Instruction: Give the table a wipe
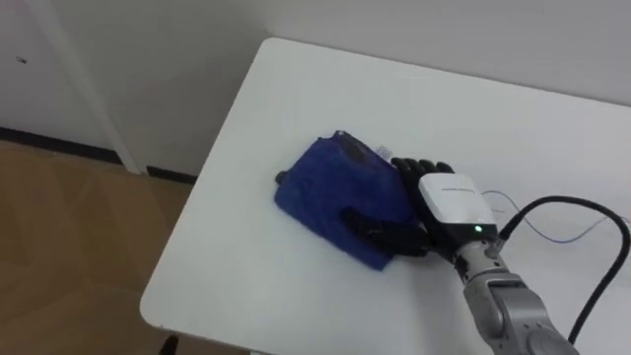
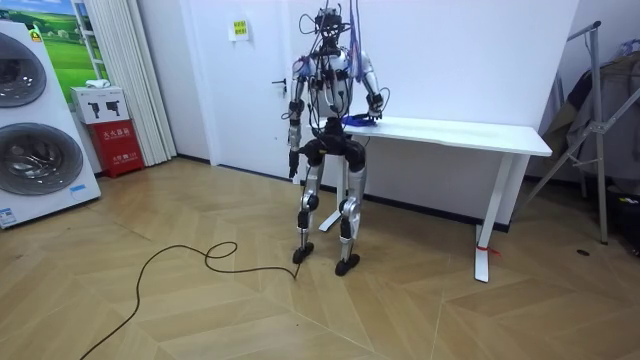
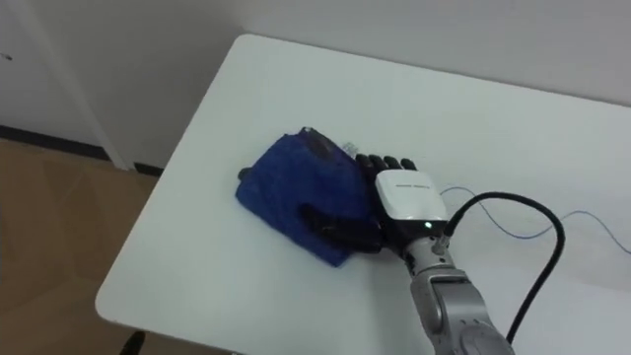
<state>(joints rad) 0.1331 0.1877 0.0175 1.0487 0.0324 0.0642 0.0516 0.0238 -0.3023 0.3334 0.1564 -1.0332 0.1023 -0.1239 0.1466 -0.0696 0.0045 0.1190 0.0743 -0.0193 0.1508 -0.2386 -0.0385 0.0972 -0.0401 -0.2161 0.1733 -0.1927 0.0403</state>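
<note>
A crumpled blue cloth (image 1: pixel 335 192) lies on the white table (image 1: pixel 325 89) near its left end. My right hand (image 1: pixel 449 202) rests on the cloth's right side. Its thumb lies across the near edge, and its fingers (image 1: pixel 424 166) reach past the far edge, but it is open and does not grip the cloth. In the room view I stand upright at the end of the table (image 2: pixel 460 130), with the right hand (image 2: pixel 370 118) reaching over the tabletop. My left hand (image 2: pixel 292 165) hangs at my side, away from the table.
A thin wire (image 1: pixel 552 232) lies on the tabletop to the right of my hand. The table's left edge and near corner drop to wooden floor (image 1: pixel 69 247). Washing machines (image 2: pixel 30 130) and a red box (image 2: pixel 118 148) stand far off at the room view's left.
</note>
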